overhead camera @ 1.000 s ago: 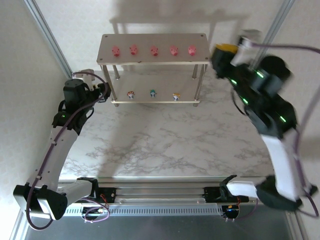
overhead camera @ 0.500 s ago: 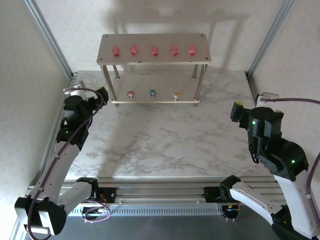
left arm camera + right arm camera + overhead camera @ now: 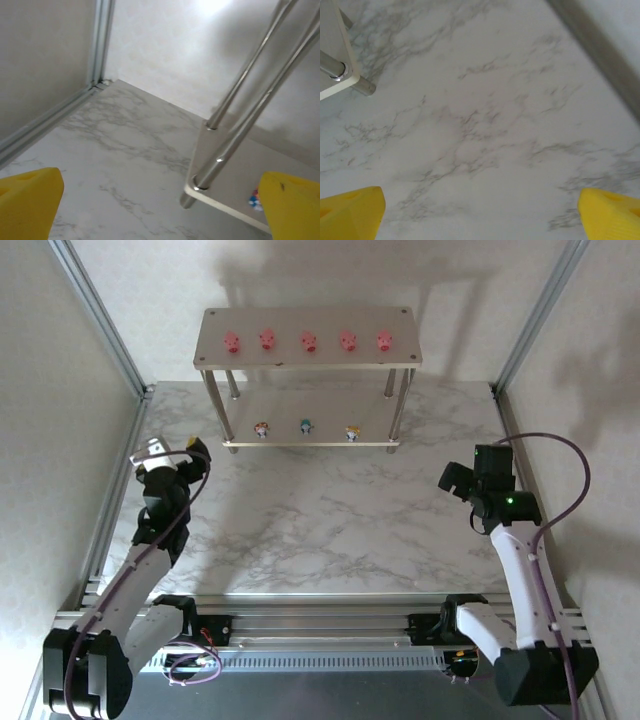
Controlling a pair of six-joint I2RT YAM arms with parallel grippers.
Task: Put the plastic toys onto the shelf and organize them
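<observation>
The shelf (image 3: 310, 318) stands at the back of the marble table. Five pink pig toys sit in a row on its top board, from the leftmost pig (image 3: 232, 342) to the rightmost pig (image 3: 384, 341). On the lower board stand the dark-red-topped figurine (image 3: 262, 430), the teal one (image 3: 306, 426) and the orange one (image 3: 352, 433). My left gripper (image 3: 175, 448) hangs open and empty in front of the shelf's left end. My right gripper (image 3: 466, 465) is open and empty off the shelf's right front corner. The left wrist view catches the lower board (image 3: 235, 170) and a bit of one figurine (image 3: 255, 199).
Aluminium frame posts (image 3: 95, 315) rise at the back corners, with white walls on both sides. Between the shelf and the arm bases stretches bare marble table (image 3: 320, 520). The right wrist view shows the shelf's corner (image 3: 335, 50) and leg foot (image 3: 362, 87).
The right arm swung down from beside the shelf's upper right end to low over the table's right side. The left arm drew back from the shelf toward the near edge.
</observation>
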